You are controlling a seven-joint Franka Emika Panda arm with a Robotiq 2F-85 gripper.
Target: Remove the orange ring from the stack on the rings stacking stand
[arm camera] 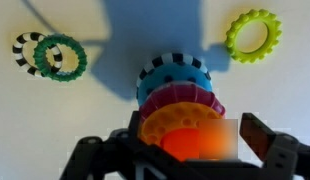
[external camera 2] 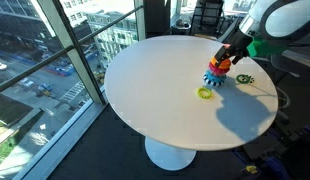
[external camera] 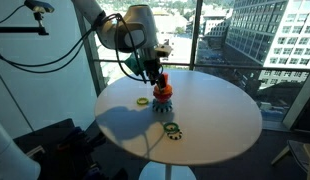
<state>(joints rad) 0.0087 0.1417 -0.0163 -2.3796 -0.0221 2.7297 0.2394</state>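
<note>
Round white worktop (external camera: 210, 135) beside tall windows. The black two-fingered hand (arm camera: 183, 148) (external camera: 155, 78) (external camera 2: 227, 60) points straight down, and in both exterior views it sits low on top of the stack (arm camera: 175, 90) of toothed plastic rings. A small, chunky, bright orange plastic ring (arm camera: 185, 130) is topmost on the stack, directly under the palm and between the fingers (arm camera: 267, 140). The fingers stand wide, one on each side of the orange ring; blur hides whether either touches it. Below it, farther from the hand, come a magenta ring (arm camera: 180, 103), a teal-blue ring (arm camera: 173, 85) and a black-and-white striped piece (arm camera: 171, 62) at the foot; ring or stand base, cannot tell. A flat yellow-green toothed ring (arm camera: 253, 35) lies on the worktop beyond one finger, apart from the stack. Beyond the opposite finger, a dark green ring (arm camera: 61, 57) overlaps a black-and-white striped ring (arm camera: 27, 48), also apart.
</note>
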